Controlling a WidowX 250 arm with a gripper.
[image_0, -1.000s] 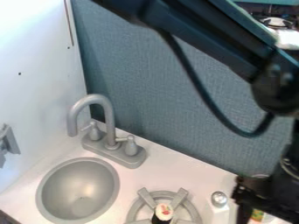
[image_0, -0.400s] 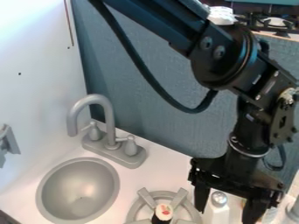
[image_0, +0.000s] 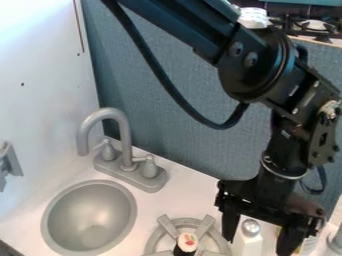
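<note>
The silver-capped white bottle (image_0: 248, 242) stands upright, its long axis running up toward the gripper (image_0: 257, 246), whose fingers hang wide apart, gripping nothing. In view it sits between them, nearer the finger beside the stove burner (image_0: 217, 243) and sushi piece (image_0: 187, 243).

Black gripper (image_0: 258, 247), jaws apart, a silver-capped white bottle (image_0: 248, 245) seen between them; toy sushi (image_0: 187, 243) on a burner (image_0: 167, 227) near them; gray sink (image_0: 89, 217) farther away.

Black segmented arm; looping cable
</note>
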